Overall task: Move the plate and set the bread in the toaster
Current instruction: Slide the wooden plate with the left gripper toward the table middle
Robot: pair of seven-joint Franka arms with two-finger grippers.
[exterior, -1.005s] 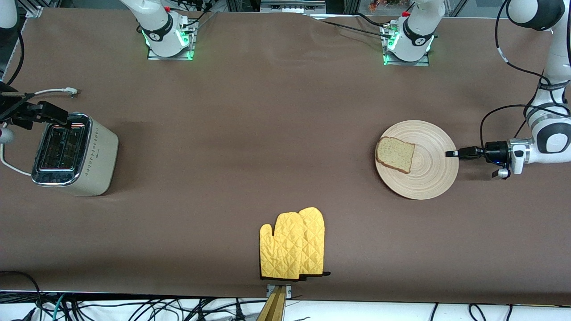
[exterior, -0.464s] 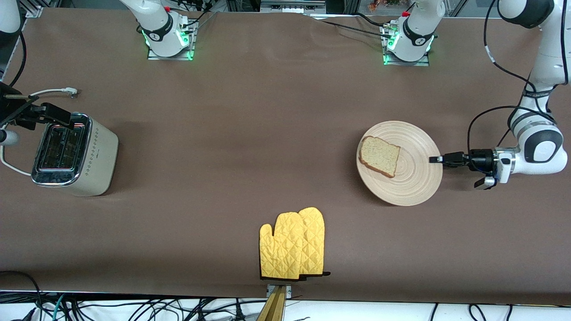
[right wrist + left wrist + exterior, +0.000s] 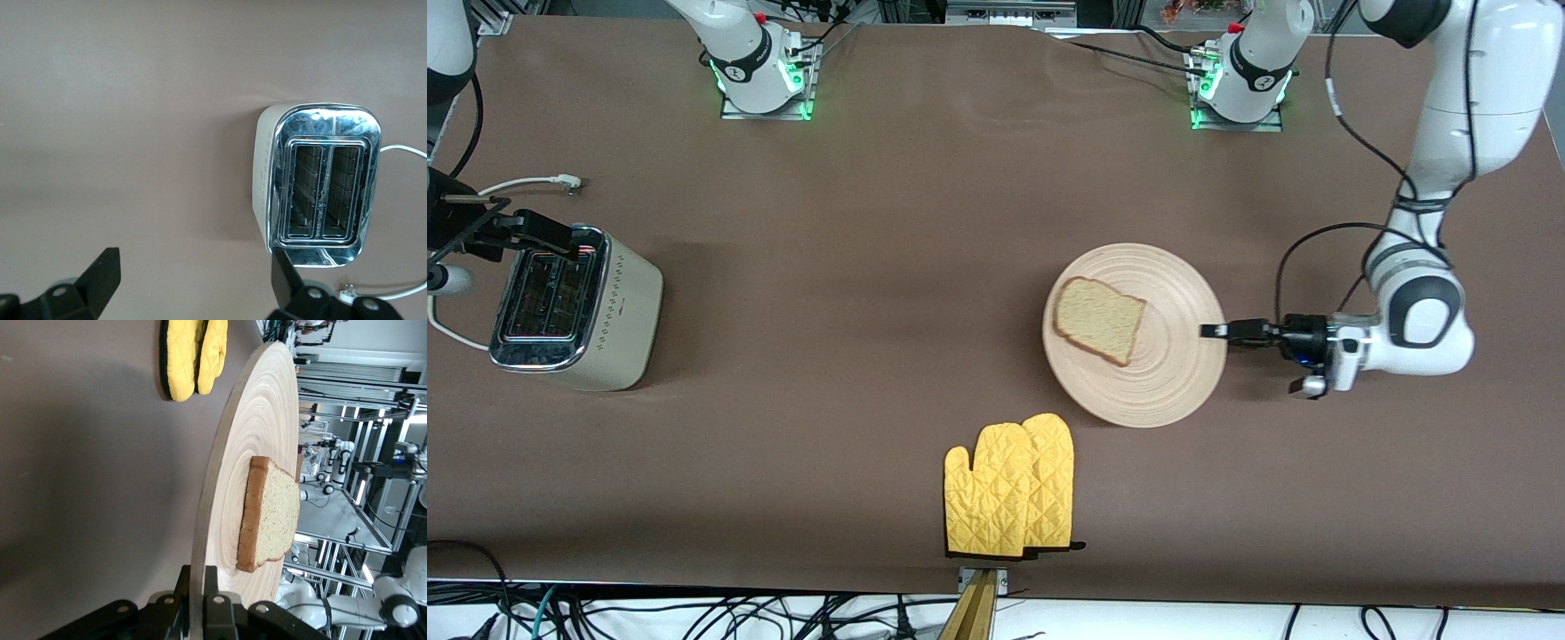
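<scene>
The pale wooden plate (image 3: 1178,293) is held up over the table's middle with the bread (image 3: 1098,332) on it. My left gripper (image 3: 1214,331) is shut on the plate's rim at the side toward the left arm's end. In the left wrist view the fingers pinch the rim (image 3: 198,587) of the plate (image 3: 220,467), and the bread (image 3: 273,513) lies on it. The cream toaster (image 3: 574,307) stands at the right arm's end, both slots empty. My right gripper (image 3: 516,227) is open and empty over the toaster's cord end. In the right wrist view the gripper (image 3: 193,280) has its fingers wide apart near the toaster (image 3: 323,187).
A pair of yellow oven mitts (image 3: 1009,487) lies nearer to the camera than the plate, at the table's front edge; it also shows in the left wrist view (image 3: 190,357). The toaster's white cord (image 3: 525,185) trails on the table beside it.
My left gripper has carried the plate with the bread toward the table's middle, toward the right arm's end and slightly nearer the camera. The right gripper has barely moved.
</scene>
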